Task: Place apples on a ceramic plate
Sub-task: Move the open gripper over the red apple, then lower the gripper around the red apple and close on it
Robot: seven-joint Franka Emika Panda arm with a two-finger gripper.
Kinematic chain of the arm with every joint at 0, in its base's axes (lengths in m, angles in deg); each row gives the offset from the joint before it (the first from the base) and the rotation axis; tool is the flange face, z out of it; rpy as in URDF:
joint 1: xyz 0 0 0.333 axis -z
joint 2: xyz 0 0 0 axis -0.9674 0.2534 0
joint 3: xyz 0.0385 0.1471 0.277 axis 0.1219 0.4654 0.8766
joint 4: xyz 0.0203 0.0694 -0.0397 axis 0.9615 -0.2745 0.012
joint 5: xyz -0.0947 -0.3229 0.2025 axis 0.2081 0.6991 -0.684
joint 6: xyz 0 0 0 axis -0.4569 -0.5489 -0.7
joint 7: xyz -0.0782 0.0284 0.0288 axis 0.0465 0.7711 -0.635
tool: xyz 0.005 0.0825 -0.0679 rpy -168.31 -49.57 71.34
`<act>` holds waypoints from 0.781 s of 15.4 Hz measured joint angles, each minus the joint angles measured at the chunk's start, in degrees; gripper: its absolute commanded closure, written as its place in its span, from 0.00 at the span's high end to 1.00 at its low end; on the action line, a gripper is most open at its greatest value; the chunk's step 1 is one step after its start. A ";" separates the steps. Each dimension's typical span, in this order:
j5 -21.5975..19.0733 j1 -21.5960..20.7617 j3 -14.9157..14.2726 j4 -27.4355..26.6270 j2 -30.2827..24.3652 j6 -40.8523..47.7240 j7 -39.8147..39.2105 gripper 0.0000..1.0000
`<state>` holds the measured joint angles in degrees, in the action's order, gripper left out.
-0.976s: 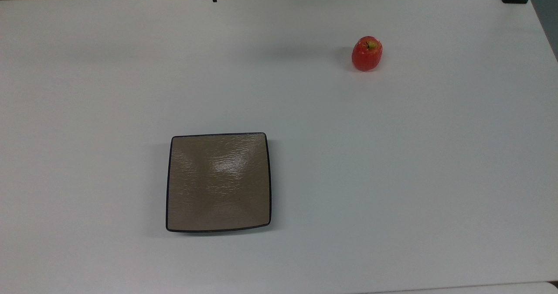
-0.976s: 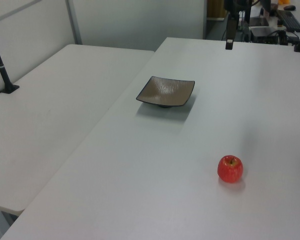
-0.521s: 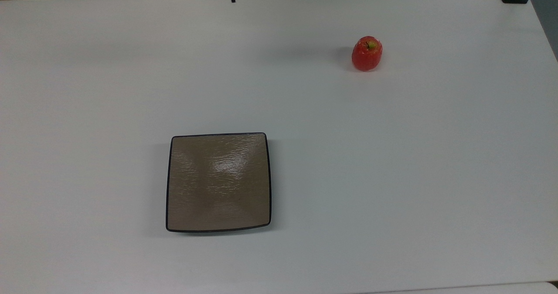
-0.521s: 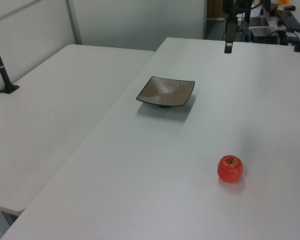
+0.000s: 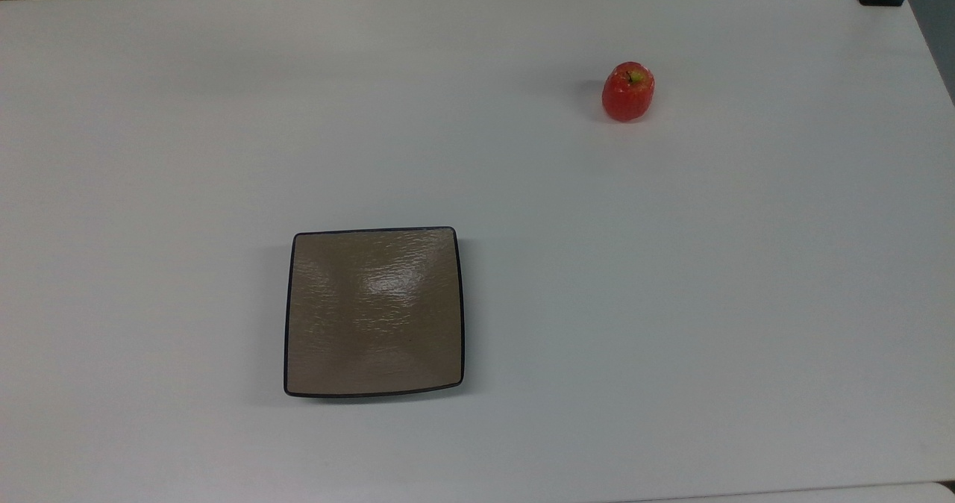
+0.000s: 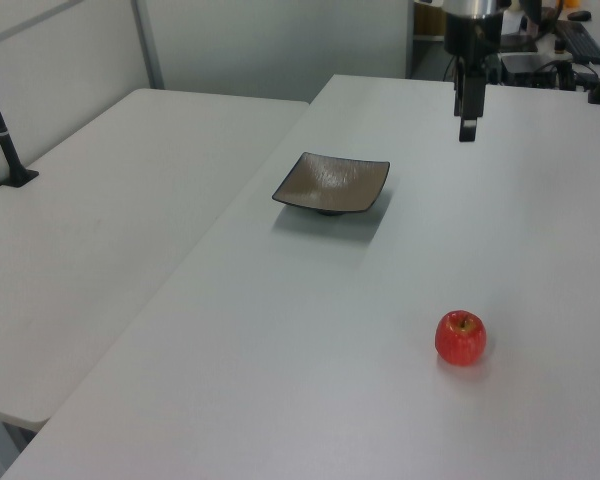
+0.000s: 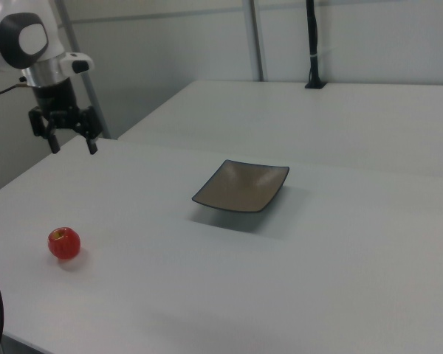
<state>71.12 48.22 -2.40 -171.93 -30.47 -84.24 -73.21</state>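
The apple [image 5: 628, 91] is sitting upright on the white table [image 5: 671, 279], stem hollow facing up, toward the far right in the top view. In the left view it [image 6: 461, 337] is lying near the lower right, and in the right view it [image 7: 64, 243] is resting near the lower left. Nothing is touching it.

The ceramic plate [image 5: 373, 311] is lying flat on the same table, well apart from the apple, below and to the left of it in the top view. It is holding nothing, and its rippled brown surface is catching a patch of light. In the left view the plate [image 6: 332, 183] is sitting farther back than the apple.

The hand [image 7: 72, 145] is hanging above the table's far edge in the right view, above and behind the apple, well clear of it. Its 2 fingers [image 7: 91, 144] are pointing down and are spread apart, grasping nothing. In the left view the hand [image 6: 467, 128] is hovering over the far part of the table, to the right of the plate.
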 measured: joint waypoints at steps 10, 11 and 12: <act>-3.15 -2.49 8.53 -11.50 1.26 -8.38 0.23 1.00; -3.13 -2.48 9.13 -13.40 1.45 -9.82 -0.01 1.00; -3.10 -2.41 9.73 -15.24 1.69 -11.24 -0.28 1.00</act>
<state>68.02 45.81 7.33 -187.17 -28.78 -95.48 -73.49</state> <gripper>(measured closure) 0.000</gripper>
